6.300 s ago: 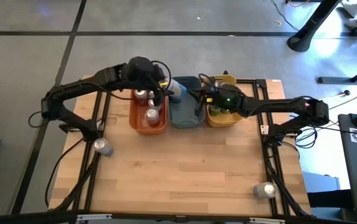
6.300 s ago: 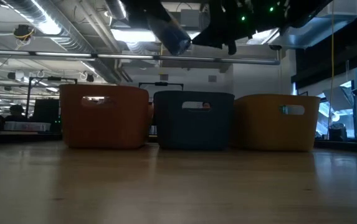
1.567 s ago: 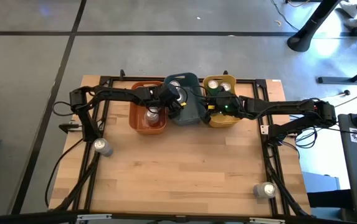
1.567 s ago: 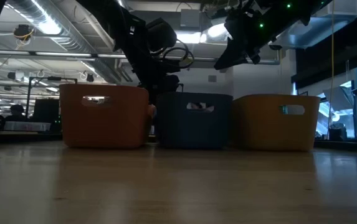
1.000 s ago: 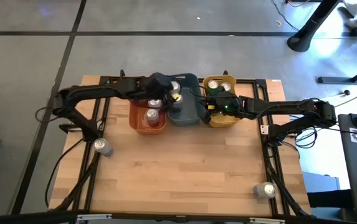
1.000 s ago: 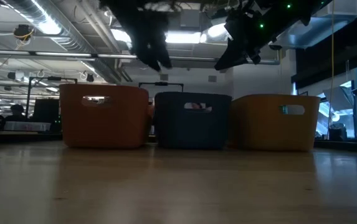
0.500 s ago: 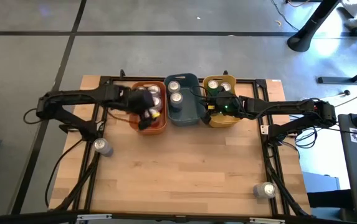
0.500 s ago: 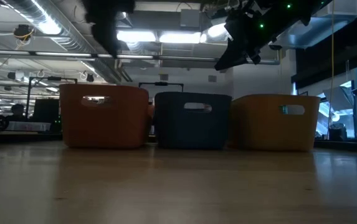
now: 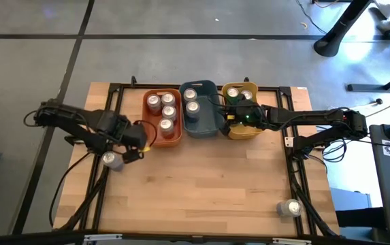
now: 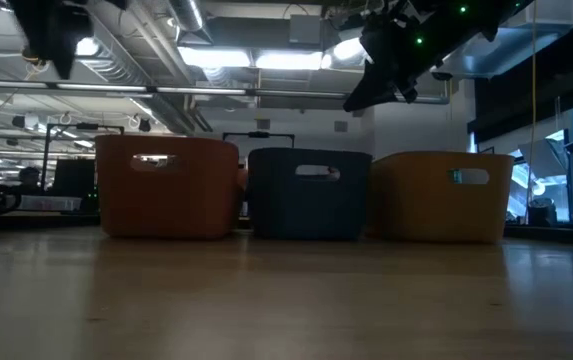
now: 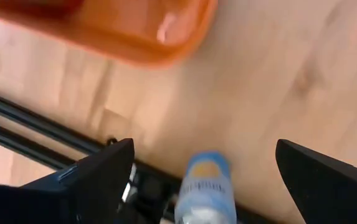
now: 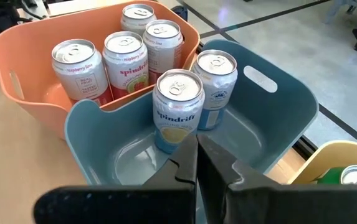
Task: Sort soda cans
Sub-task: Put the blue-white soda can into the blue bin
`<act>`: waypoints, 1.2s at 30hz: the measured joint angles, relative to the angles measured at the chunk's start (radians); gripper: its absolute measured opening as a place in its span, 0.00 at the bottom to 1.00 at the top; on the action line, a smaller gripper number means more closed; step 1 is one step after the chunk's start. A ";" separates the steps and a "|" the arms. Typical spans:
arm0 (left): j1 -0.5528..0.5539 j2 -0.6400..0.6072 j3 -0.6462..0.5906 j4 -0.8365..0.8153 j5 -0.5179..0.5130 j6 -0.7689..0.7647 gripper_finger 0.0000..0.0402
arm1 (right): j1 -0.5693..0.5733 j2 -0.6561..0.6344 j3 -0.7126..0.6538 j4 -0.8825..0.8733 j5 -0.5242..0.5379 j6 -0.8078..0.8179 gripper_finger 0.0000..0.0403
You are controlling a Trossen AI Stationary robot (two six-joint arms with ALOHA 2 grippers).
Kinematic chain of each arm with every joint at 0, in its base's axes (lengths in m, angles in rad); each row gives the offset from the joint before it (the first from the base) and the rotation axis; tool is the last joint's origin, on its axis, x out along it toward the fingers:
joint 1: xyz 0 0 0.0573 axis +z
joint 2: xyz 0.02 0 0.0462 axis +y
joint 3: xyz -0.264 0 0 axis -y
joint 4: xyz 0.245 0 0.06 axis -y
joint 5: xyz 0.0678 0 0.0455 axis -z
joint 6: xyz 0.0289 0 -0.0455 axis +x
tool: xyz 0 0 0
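Soda cans: four red aluminium cans (image 9: 163, 109) in orange plastic bin (image 9: 146, 129), upper centre | lone silver can (image 9: 111, 160) lying left | left gripper (image 9: 139, 144) wide, empty, above it | right gripper (image 9: 230, 117) closed, over yellow bin (image 9: 239, 131)

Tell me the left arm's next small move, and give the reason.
Probably lower the left gripper onto the loose can lying at the table's left edge. Its fingers are open and empty, and that can sits just beyond them, outside the orange bin.
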 joint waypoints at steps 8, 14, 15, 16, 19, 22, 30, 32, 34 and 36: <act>-0.119 -0.064 -0.111 -0.015 0.119 0.031 0.94 | 0.000 0.000 0.000 0.003 0.000 -0.003 0.02; -0.202 -0.143 -0.191 -0.015 0.136 -0.026 0.94 | 0.000 0.000 0.000 0.006 0.009 -0.004 0.02; -0.215 -0.157 -0.205 -0.015 0.138 -0.044 0.94 | 0.000 0.000 0.000 0.010 0.009 -0.004 0.02; -0.226 -0.171 -0.220 -0.014 0.145 -0.055 0.94 | 0.000 0.000 0.000 0.017 0.010 -0.004 0.02; -0.254 -0.206 -0.264 -0.012 0.172 -0.091 0.94 | 0.000 0.000 0.000 0.033 0.010 -0.005 0.02; -0.272 -0.237 -0.309 -0.005 0.192 -0.129 0.94 | 0.000 0.000 0.000 0.036 0.010 -0.006 0.02; -0.306 -0.279 -0.413 0.044 0.219 -0.162 0.94 | 0.000 0.000 0.000 0.038 0.011 -0.006 0.02; -0.312 -0.278 -0.432 0.050 0.222 -0.162 0.94 | 0.000 0.000 0.000 0.038 0.011 -0.006 0.02; -0.316 -0.274 -0.428 0.055 0.220 -0.162 0.94 | 0.000 0.000 0.000 0.038 0.010 -0.006 0.02; -0.317 -0.271 -0.428 0.055 0.218 -0.166 0.94 | 0.000 0.009 0.000 0.046 0.011 -0.007 0.02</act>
